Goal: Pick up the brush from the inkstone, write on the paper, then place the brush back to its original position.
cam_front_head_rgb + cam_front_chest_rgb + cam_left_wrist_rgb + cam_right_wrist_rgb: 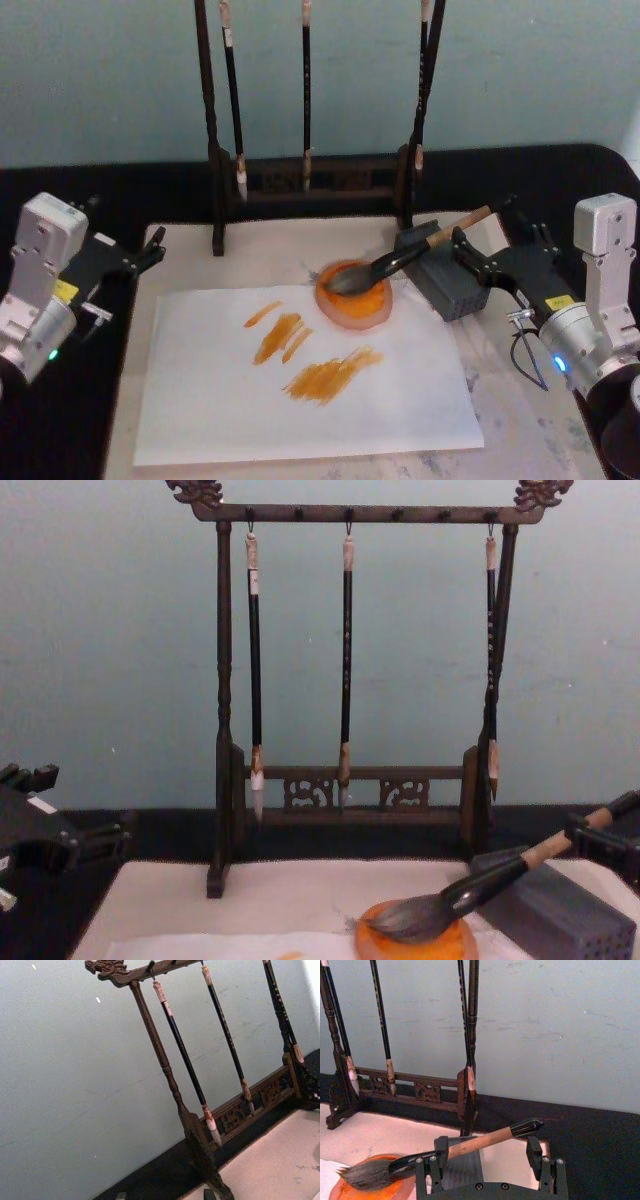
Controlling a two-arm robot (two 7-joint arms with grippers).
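My head camera is looking steeply down at the paper [300, 370], while my chest camera is facing level across the table [180, 900]. Both wrist cameras are sitting close and tilted, and all four are sharing the brush rack [310, 180].

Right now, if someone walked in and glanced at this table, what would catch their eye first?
Probably the orange strokes on the paper, front and centre of the table. Next, the brush lying with its dark tuft in the inkstone and its shaft propped on the grey block, with the right pincer open right beside it. Behind them stands the dark wooden rack hung with three slim brushes.
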